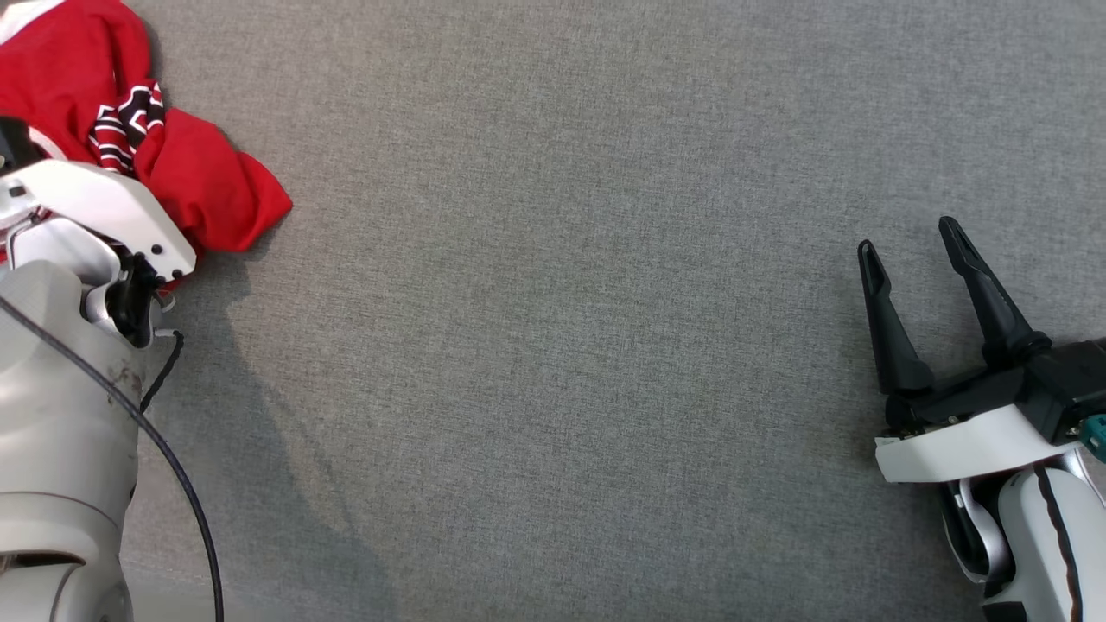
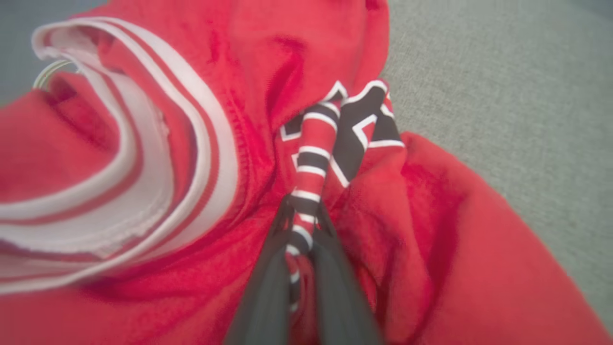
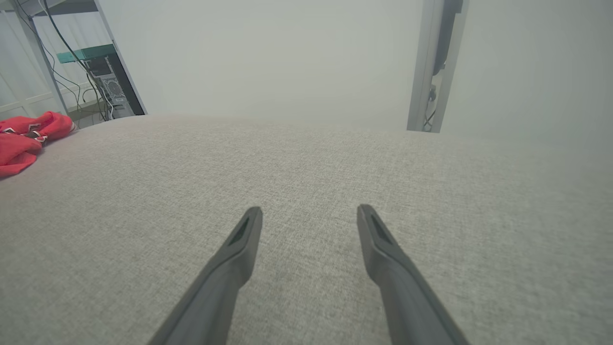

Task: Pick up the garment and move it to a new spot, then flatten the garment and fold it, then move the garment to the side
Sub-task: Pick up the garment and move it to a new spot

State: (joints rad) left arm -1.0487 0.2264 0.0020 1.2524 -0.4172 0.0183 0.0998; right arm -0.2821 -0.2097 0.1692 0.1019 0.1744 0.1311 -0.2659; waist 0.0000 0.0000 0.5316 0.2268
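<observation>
Left forearm [image 1: 60, 406] nearest in head view, reaching onto red garment [image 1: 207, 190] bunched at far-left corner of surface [image 1: 562, 345]; right jaws wide apart, empty, lower right. Left wrist view: left jaws pinched shut on striped fold; white collar [image 2: 218, 163] beside. Right wrist view: garment well off left, rack [image 3: 110, 88] beyond edge. Grasp made; lift, move, flatten, fold, set-aside all pending. No obstacles seen across surface.
</observation>
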